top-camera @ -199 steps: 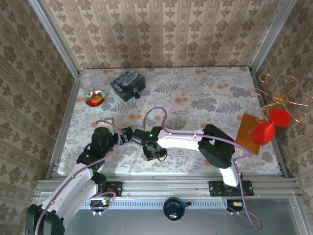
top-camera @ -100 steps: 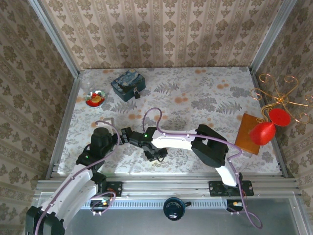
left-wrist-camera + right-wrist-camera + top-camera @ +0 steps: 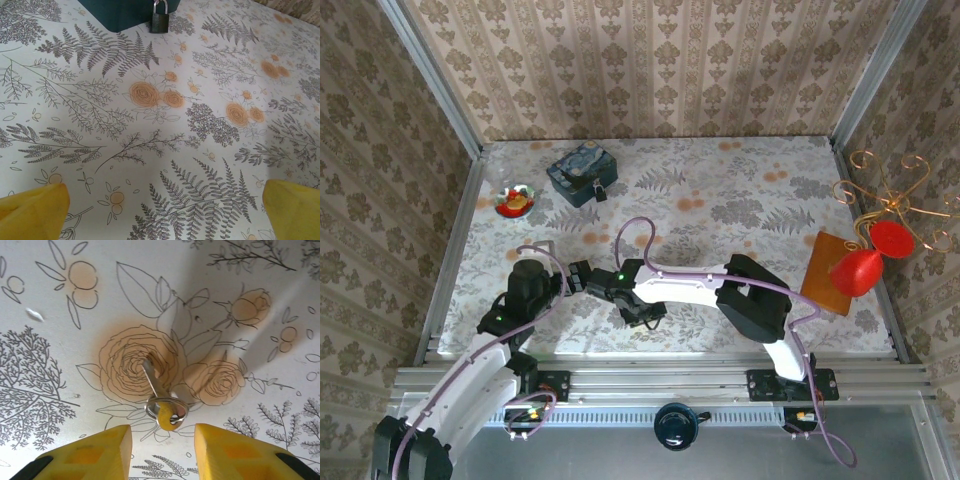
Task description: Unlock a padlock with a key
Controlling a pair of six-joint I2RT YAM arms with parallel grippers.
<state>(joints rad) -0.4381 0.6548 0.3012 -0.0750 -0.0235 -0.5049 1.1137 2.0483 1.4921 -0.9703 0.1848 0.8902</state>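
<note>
Below the right wrist camera, the key point(image 3: 159, 390) lies flat on the flowered table point(image 3: 260, 405), its blade resting on an orange rose and its small split ring nearest the tool. My right gripper point(image 3: 162, 442) hangs just short of it, jaws partly apart and holding nothing, and the ring sits roughly in line with the gap between the two yellow fingertips.

The step in hand, as I judge it, is picking up that key. To do it well I would ease forward until the ring and the key's head sit squarely between the pads, drop low enough to skim the cloth, and close on the head so the blade sticks out free for the lock. A thin key lying flat can slip or pivot, so I would close slowly.

My left gripper point(image 3: 162, 215) is spread wide and empty, raised over the table. Well beyond it, the padlock point(image 3: 160, 20) hangs against the dark-blue box point(image 3: 125, 10) at the far left of the table, well apart from the key.
</note>
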